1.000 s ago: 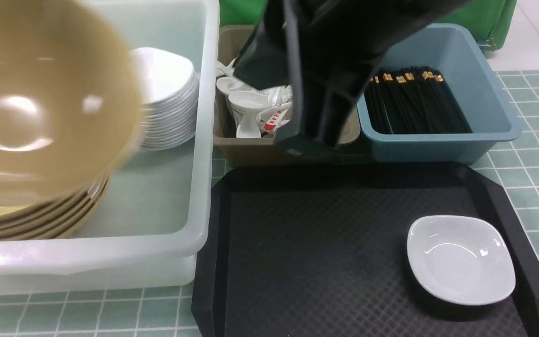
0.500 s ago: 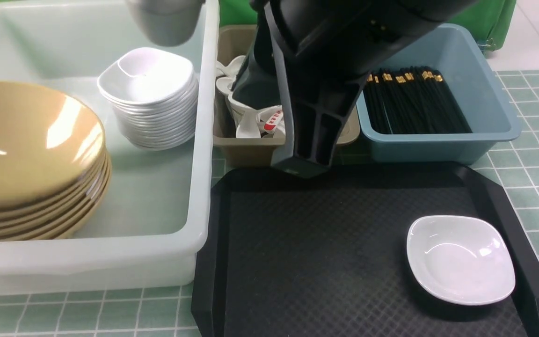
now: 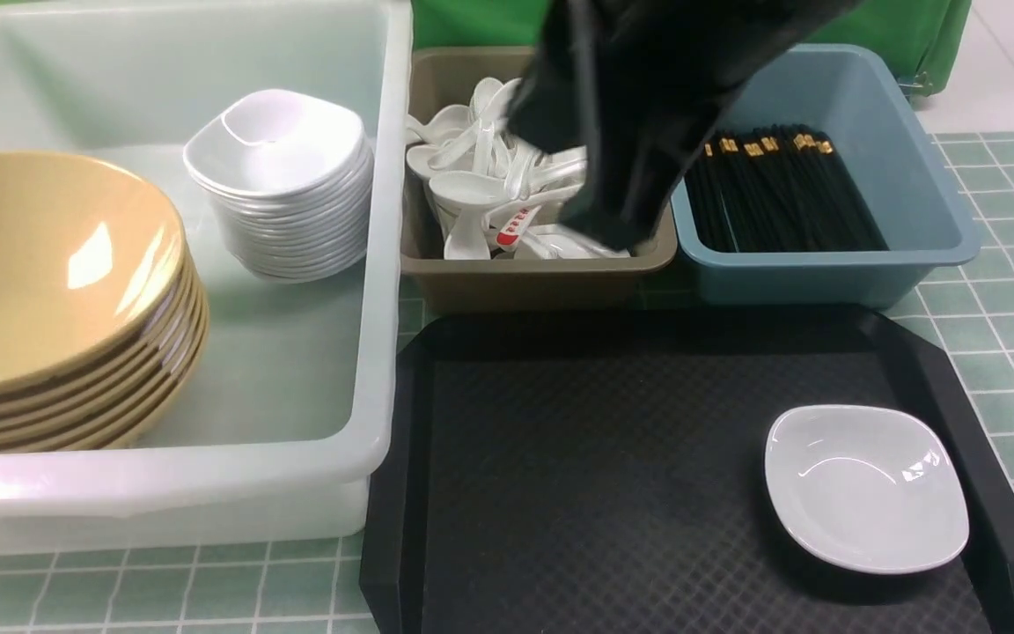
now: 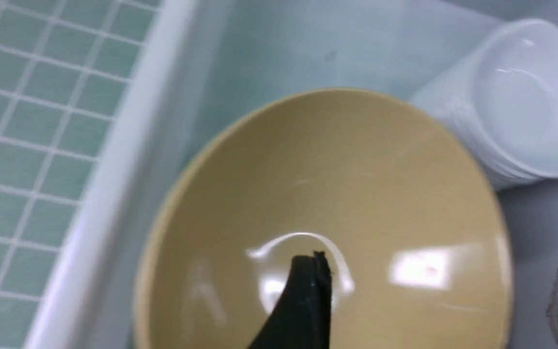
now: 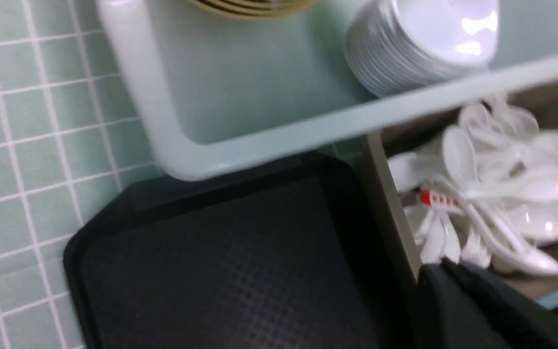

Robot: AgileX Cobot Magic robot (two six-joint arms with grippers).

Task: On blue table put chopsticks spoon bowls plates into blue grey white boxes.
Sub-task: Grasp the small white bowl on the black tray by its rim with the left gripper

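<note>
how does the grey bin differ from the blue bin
The olive-grey rectangular plastic bin holds jumbled white spoons; the dusty-blue rectangular plastic bin holds black chopsticks laid parallel. The grey bin stands beside the translucent white tub; the blue bin stands farther right. Both look equal in size, behind the black tray.

We see the teal tiled table (image 3: 1000,299) bearing a large white tub (image 3: 379,264) at the frame's left, an olive-grey box (image 3: 525,282) and a blue box (image 3: 824,277) side by side at upper centre, and a black tray (image 3: 604,458) below them.
</note>
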